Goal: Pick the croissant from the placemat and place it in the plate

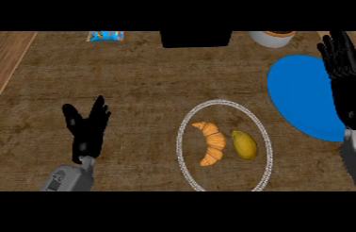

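Observation:
An orange croissant (pixel 212 143) lies on the placemat (pixel 186 132), a pale ring on the wooden counter, left of a yellow-green fruit (pixel 244 145). The blue plate (pixel 304 94) lies to the right with nothing on its visible part. My right hand (pixel 340 61) is open, fingers straight and pointing up, over the plate's right edge at the view's right side, well away from the croissant. My left hand (pixel 87 122) rests open on the counter at the left, fingers up.
A black object (pixel 196 38) stands at the counter's back centre. A blue packet (pixel 106 36) lies back left. A white bowl (pixel 272 38) with an orange top sits back right. A lighter wooden strip (pixel 14 56) borders the far left.

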Motion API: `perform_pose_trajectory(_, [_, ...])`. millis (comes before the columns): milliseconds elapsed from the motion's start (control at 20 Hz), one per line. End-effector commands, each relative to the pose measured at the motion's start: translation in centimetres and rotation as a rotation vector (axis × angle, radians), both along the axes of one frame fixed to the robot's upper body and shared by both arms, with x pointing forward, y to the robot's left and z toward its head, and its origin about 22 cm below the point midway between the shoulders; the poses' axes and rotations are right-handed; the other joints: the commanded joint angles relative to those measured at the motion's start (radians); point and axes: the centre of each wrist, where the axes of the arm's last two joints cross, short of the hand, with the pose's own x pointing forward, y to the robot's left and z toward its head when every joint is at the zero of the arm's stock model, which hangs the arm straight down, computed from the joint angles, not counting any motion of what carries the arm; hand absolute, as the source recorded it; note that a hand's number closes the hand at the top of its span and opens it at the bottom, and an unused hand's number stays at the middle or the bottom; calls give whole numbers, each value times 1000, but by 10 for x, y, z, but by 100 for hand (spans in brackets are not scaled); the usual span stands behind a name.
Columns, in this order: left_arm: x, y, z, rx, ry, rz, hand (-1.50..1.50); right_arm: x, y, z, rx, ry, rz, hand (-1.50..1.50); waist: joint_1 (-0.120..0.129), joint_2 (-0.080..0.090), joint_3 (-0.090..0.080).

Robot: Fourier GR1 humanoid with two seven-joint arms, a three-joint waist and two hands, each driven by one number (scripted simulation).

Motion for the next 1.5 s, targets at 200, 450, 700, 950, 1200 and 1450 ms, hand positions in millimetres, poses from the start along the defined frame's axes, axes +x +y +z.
perform_pose_trajectory(200, [11, 30, 36, 261, -278, -245, 0, -3, 124, -66, 184, 304, 78, 150, 97, 14, -6])
perform_pose_trajectory(450, [2, 36, 26, 237, -301, -283, 0, -17, 153, -95, 29, 131, -259, -150, 64, 7, -8])
perform_pose_trajectory(700, [-13, 51, 16, 250, -320, -294, 0, -69, 215, -143, -68, 2, -258, -150, 56, 4, -4])
perform_pose_trajectory(950, [-36, 77, -1, 250, -312, -252, 0, -92, 232, -154, -107, -10, -375, -150, 34, -1, -7])
perform_pose_trajectory(1200, [-23, 83, 17, 259, -311, -243, 0, -94, 211, -158, -287, 101, -429, -150, 13, -5, -8])
perform_pose_trajectory(1450, [-22, 87, 7, 270, -304, -255, 0, -86, 201, -149, -508, 322, -377, -150, 7, 0, -10])
